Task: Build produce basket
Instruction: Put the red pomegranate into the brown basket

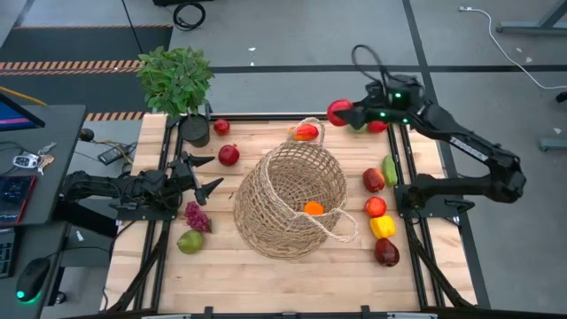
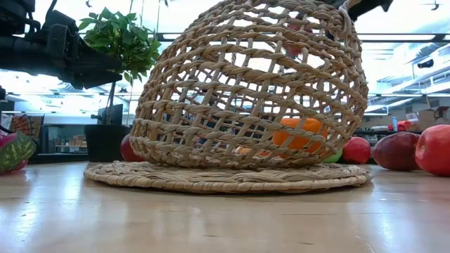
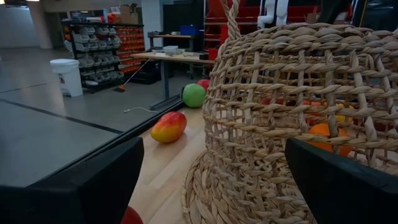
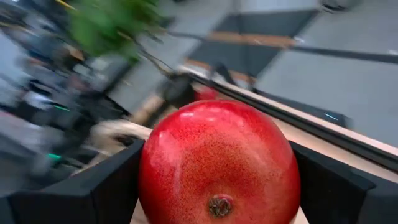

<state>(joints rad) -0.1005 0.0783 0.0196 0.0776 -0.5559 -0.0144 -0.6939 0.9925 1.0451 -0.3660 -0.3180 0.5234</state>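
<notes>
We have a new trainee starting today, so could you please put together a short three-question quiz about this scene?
1. True or false: the basket lies on its side.
2. What does the right gripper hold? A) red round fruit B) yellow pepper C) nothing
3. Which piece of produce is already inside the basket?

Key: 1 false; 2 A; 3 the orange fruit. The left gripper is open beside the basket.

Overhead looks down; low, left-wrist views share basket (image 2: 246,98) close.

Bright overhead light, table (image 2: 211,218) glare, right wrist background motion-blurred
</notes>
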